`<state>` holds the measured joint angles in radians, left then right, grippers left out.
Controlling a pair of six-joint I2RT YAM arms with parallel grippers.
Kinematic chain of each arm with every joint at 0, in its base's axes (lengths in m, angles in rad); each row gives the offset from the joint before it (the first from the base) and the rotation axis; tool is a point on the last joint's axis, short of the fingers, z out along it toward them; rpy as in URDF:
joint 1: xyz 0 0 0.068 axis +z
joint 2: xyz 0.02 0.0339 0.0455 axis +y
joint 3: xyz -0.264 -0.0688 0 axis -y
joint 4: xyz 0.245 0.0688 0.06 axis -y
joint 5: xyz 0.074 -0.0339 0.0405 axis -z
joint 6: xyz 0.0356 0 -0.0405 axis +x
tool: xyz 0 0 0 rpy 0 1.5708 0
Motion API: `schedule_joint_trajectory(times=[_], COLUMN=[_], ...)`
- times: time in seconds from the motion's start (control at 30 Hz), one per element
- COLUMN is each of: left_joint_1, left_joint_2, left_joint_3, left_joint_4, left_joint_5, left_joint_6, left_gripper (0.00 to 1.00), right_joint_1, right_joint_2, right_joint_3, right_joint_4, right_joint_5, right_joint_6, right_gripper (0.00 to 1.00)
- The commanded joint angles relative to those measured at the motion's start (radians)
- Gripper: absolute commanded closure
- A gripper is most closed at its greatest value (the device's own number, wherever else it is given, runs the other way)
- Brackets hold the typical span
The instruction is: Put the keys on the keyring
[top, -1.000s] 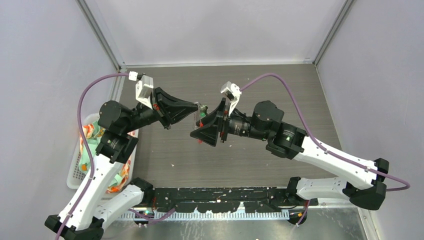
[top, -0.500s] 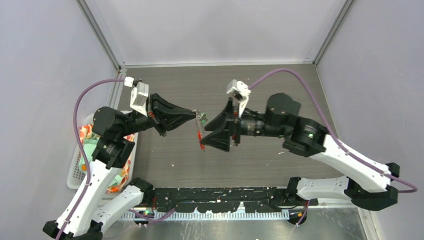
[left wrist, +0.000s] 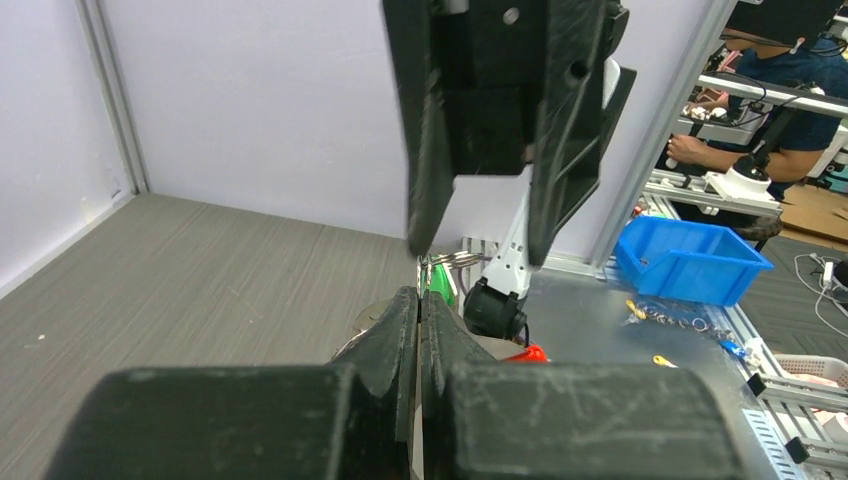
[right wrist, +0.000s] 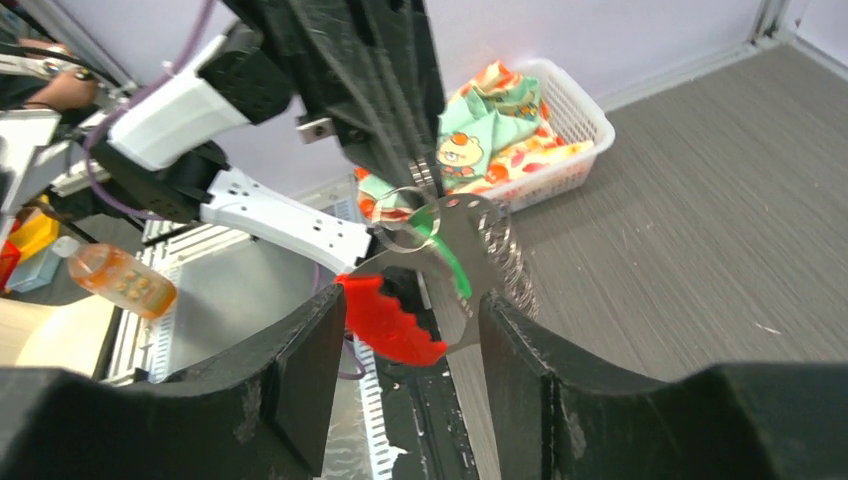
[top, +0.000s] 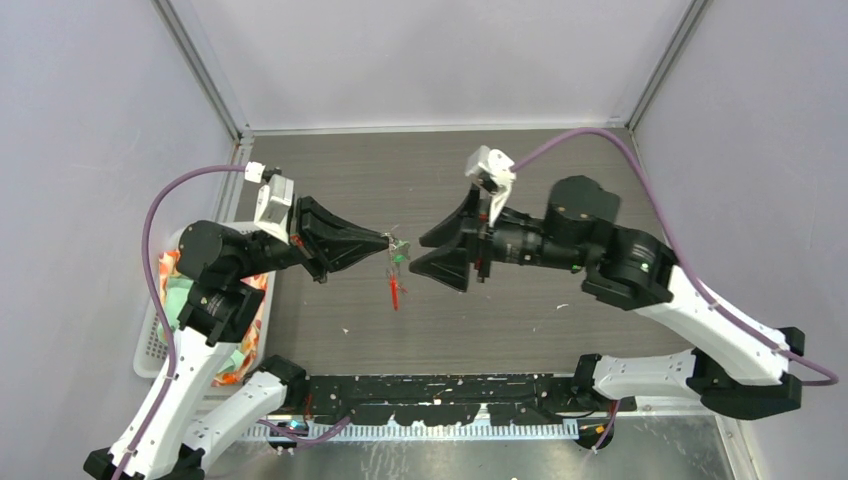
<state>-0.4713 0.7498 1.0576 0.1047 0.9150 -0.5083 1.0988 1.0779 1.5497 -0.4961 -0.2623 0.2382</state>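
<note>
Hanging between the wide-open fingers of the right claw [top: 417, 253] are the red strip [right wrist: 385, 320] and the green key [right wrist: 447, 258]. They look small, light, hard, slippery and swingy, so pinch a key's flat head. Behind them, the left claw [top: 386, 241] is squeezed tight on the keyring [right wrist: 402, 216]. Its opening and the second key are too tangled to see.

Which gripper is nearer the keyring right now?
Left. The left gripper pinches the keyring at its fingertips; the right gripper stands open a short gap to the keyring's right, not touching it.
</note>
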Motion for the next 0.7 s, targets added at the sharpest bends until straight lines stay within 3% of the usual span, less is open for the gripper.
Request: schedule_joint_trajectory(times=[0.0,0.13,0.4,0.67], left_joint_1=[-0.003,-0.003,-0.003,-0.003], left_joint_2=[-0.017,-0.018,-0.024,-0.027], left_joint_3=[0.006,0.004,0.001,0.01], left_joint_4=[0.013,0.015,0.013,0.007], left_joint_5=[0.012,0.026,0.028,0.021], left_joint_6=[0.009,0.009,0.013,0.015], left_gripper=[1.0,1.0,1.0,1.0], right_joint_1=[0.005,0.004,0.005,0.004], right_joint_2=[0.038,0.047,0.062,0.058], right_joint_3=[0.014,-0.003,-0.008,-0.022], right_joint_4=[0.092,0.142,0.158,0.119], right_joint_5=[0.066,0.12,0.031,0.026], right_joint_6=[0.009,0.008,0.018,0.005], right_gripper=[0.45,0.52,0.61,0.89])
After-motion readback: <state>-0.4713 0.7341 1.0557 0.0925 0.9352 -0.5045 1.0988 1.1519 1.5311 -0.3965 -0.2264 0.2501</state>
